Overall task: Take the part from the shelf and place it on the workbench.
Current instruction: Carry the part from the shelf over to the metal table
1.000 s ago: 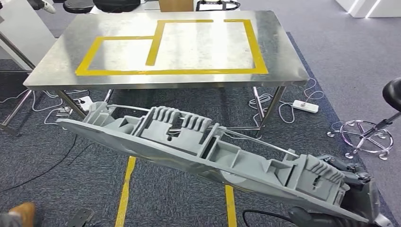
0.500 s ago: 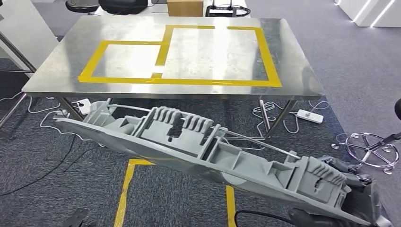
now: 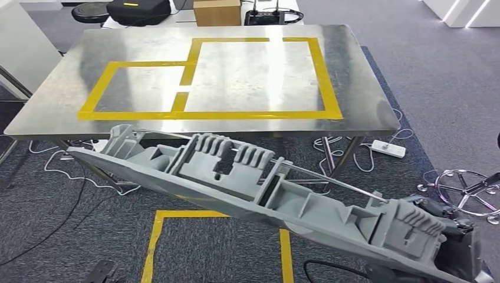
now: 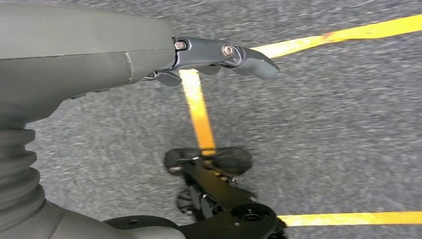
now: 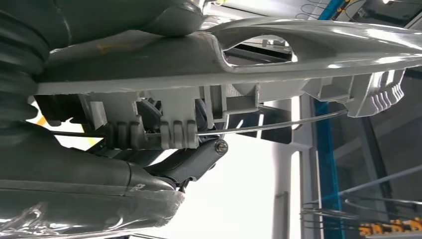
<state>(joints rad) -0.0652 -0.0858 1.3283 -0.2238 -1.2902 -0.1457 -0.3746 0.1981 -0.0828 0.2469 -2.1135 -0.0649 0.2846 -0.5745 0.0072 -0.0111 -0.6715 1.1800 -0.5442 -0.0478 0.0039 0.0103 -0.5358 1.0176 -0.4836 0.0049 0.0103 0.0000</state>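
At the far left, black cables [image 3: 56,177] trail over the dark, coarse-woven carpet [image 3: 53,230], beside the thin steel legs of the workbench [image 3: 365,76], whose brushed metal top carries yellow tape [image 3: 194,115] laid in joined rectangles. In the left wrist view the left hand [image 4: 214,57] hangs over the carpet with its smooth grey fingers [image 4: 249,59] stretched out, spread from the thumb and holding nothing, above a yellow floor line [image 4: 199,114]. In front of the bench, just overlapping its near edge in view and above the floor, the part [image 3: 247,183] runs as a long, matte grey plastic moulding from high on the left to low on the right, its upper face broken into ribbed fins, box-like pockets and thin walls, with a slim metal rod [image 3: 330,181] lying along its far side. Beneath it a yellow taped square [image 3: 156,236] marks the carpet. At the near right the right hand [image 3: 451,233] grips the part's low end; the right wrist view shows dark fingers [image 5: 194,159] curled under the ribbed section while the thick grey thumb presses the smooth outer shell. Farther right lie a white power strip [image 3: 389,148] and the chrome base of a stool [image 3: 466,191].
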